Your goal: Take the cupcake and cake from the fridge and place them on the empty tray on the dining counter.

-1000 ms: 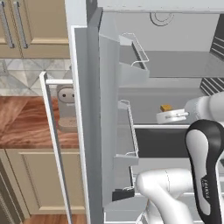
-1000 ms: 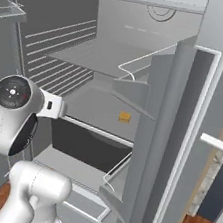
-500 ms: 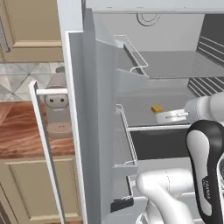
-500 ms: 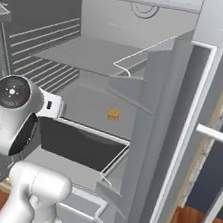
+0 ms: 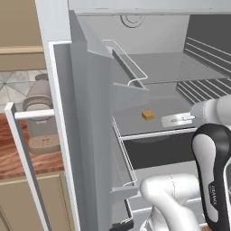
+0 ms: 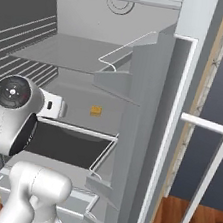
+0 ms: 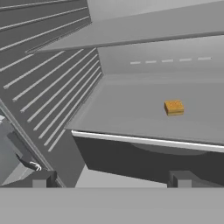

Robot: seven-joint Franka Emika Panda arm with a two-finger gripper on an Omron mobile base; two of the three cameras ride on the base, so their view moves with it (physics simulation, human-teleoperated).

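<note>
Now your claw [image 7: 109, 178] stands wide and empty, its two dark tips low in the hand view, aimed into the fridge [image 5: 135, 54] but short of the shelf edge. Ahead and a little to the right of its line, the cake [image 7: 174, 107] lies alone on the grey shelf [image 7: 131, 109], well apart from the tips; from the base it shows mid-shelf [image 5: 147, 115] [image 6: 96, 111]. Over the last second the whole scene has slid left in both base views, so the base has turned to the right with the fingers wide throughout. Nothing is gripped yet. You cannot see the cupcake from here. Both doors [image 5: 90, 135] stand open. Beyond the left one sit a coffee machine [image 5: 38, 103] and a wood worktop [image 5: 18, 158].
</note>
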